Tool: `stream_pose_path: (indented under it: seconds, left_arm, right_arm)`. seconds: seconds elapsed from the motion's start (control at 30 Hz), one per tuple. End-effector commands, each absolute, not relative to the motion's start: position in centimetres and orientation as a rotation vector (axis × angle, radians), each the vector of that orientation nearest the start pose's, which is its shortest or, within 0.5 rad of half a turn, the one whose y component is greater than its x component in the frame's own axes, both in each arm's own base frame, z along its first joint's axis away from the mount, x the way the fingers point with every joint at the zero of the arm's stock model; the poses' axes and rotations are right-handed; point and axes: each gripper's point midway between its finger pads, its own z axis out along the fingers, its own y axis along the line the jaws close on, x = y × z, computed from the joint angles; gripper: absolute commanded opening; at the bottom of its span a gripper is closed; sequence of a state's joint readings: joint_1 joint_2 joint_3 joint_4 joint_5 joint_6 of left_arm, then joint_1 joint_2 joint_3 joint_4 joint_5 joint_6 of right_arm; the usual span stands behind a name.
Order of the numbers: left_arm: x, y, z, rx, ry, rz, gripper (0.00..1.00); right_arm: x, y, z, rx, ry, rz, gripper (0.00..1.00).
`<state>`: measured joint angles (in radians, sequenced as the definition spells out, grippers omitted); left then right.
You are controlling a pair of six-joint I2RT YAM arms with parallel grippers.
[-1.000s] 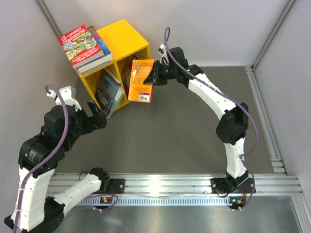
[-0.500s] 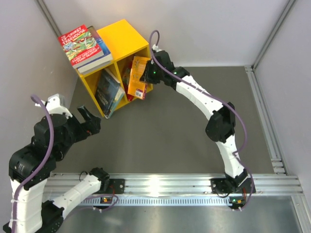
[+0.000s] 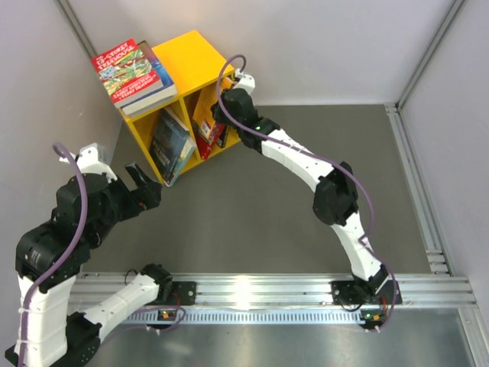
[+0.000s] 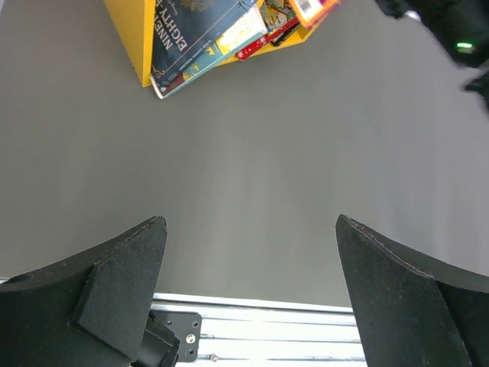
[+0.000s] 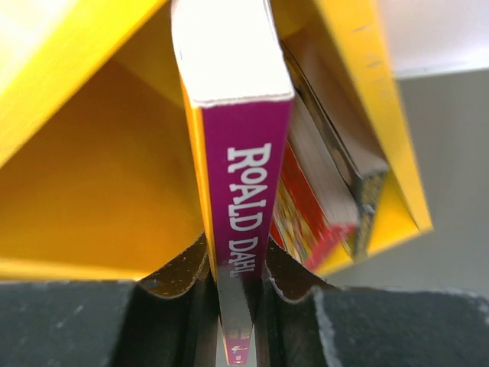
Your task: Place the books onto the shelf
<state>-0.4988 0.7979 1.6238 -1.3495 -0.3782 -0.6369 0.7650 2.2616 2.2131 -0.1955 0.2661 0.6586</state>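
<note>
The Roald Dahl book point(image 5: 243, 200), with its purple spine and white lettering, stands on edge in the mouth of the right-hand compartment of the yellow shelf point(image 3: 195, 60). The spine faces the wrist camera and the pale page edges point into the box. We see the right gripper point(image 5: 237, 264) clamped tight on it, one dark finger point(image 5: 182, 269) pressed against each cover near the lower end of the spine. On one side of the book the compartment's yellow floor and wall point(image 5: 92, 168) lie bare. On the other side a red-covered book point(image 5: 306, 210) and a few more lean just beside it against the outer wall; we cannot tell whether they touch it. From above, the right gripper point(image 3: 221, 115) sits right at the compartment's opening, its arm stretched long across the table point(image 3: 267, 206). In the left compartment a dark blue book point(image 3: 170, 141) with white lettering leans with others, their lower corners poking out past the shelf's front edge. A stack of books point(image 3: 134, 76), topped by a red cartoon cover, lies on the shelf's left upper side and overhangs it. The left gripper point(image 3: 144, 183) hangs near the front of the shelf but apart from it, its fingers point(image 4: 114, 283) spread wide with nothing between them, only grey table beneath. A metal rail point(image 3: 267, 290) runs along the near edge.
</note>
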Motion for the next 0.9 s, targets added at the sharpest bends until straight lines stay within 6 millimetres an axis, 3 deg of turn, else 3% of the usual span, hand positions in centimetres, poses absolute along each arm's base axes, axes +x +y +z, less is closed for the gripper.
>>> stream_pose_path:
  seconds: [0.0,0.17,0.3,0.7,0.8,0.87]
  left_arm:
    - [13.9,-3.1,35.6,-0.344,2.14,-0.253,0.97]
    - [13.6,-2.9,35.7,-0.344,2.144,-0.247,0.96]
    - [13.5,-2.7,35.4,-0.35,2.146,-0.233,0.96]
    - [14.8,-3.8,34.1,-0.321,2.171,-0.242,0.96]
    - [14.6,-3.8,34.0,-0.331,2.171,-0.25,0.96]
    - [14.5,-3.7,34.1,-0.34,2.168,-0.251,0.96]
  right_arm:
    - [51.8,47.1,32.1,0.205,1.612,0.838,0.0]
    - [52.5,49.4,27.4,0.204,1.632,0.806,0.0]
    - [52.5,49.6,24.8,0.187,1.654,0.732,0.0]
    - [52.7,49.9,23.4,0.233,1.58,0.621,0.01]
    - [53.0,50.3,22.1,0.22,1.59,0.613,0.08]
    - [52.7,50.5,21.1,0.195,1.617,0.611,0.35]
